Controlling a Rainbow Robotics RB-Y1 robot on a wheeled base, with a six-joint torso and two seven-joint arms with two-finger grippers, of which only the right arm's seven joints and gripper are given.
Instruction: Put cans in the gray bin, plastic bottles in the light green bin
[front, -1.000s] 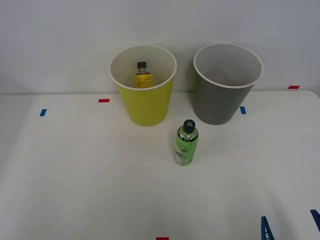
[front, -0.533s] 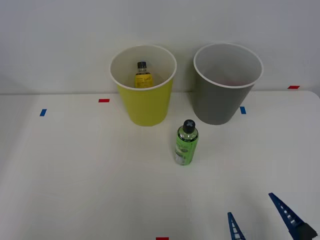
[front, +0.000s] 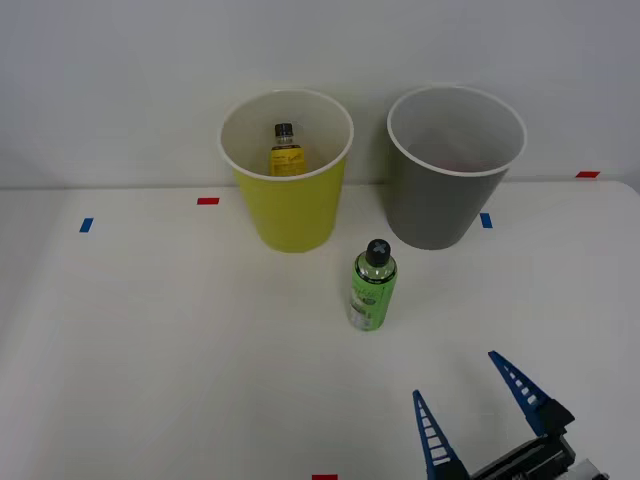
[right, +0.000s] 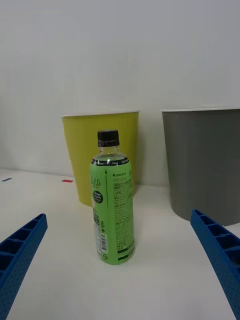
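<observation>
Upright green bottle (right: 113, 200), label partly legible.

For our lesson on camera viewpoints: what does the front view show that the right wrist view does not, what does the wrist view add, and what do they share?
Front view alone: the yellow-label bottle inside the light green bin, and some of the red and blue tape marks on the table.

Right wrist view alone: the label print on the green bottle, seen side-on.

Both: the upright green bottle standing in front of the two bins, the gray bin, and the open right gripper.
</observation>
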